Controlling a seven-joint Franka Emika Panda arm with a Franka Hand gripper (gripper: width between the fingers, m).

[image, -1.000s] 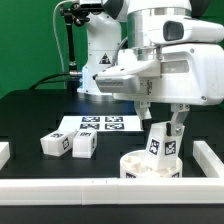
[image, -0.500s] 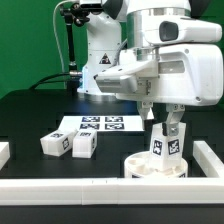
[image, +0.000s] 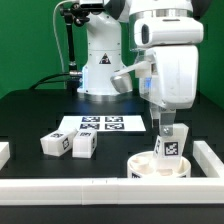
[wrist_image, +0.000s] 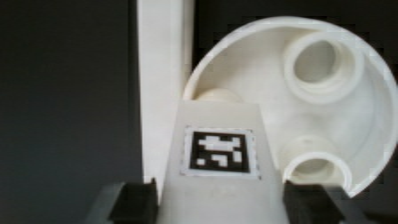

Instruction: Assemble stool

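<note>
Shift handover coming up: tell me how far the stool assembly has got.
Done: no leg looks seated yet; the seat shows an open socket. In hand: the gripper is shut on one leg, held upright at the seat. Left: seating that leg, then the two loose legs lying on the table.

The arm (image: 165, 70) hangs over the exterior view's right, near the front, wrist turned straight down — the hand (image: 168, 128) is vertical, its two fingers (wrist_image: 128, 205) clamped on both sides of an upright leg (image: 170, 148).
</note>
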